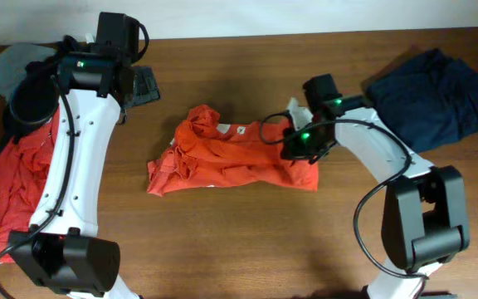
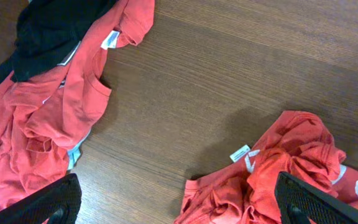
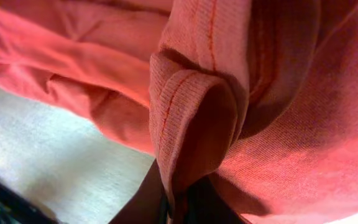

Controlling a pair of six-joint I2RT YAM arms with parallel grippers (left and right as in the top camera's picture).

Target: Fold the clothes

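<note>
Firmly clamped: right gripper [image 3: 176, 209] on a stitched hem fold at the right end of the orange-red T-shirt [image 1: 231, 158], cloth bunched between the jaws. Crumpled on the wooden table [image 1: 222, 249], that T-shirt, white lettering partly showing. Up and left of the T-shirt, well apart: left gripper [image 2: 179, 211], jaws spread wide, nothing between them. Farther left of the T-shirt, second orange-red shirt [image 2: 36, 124] under a black piece [image 2: 48, 28]. Right of the T-shirt, navy piece [image 1: 438, 95].
</note>
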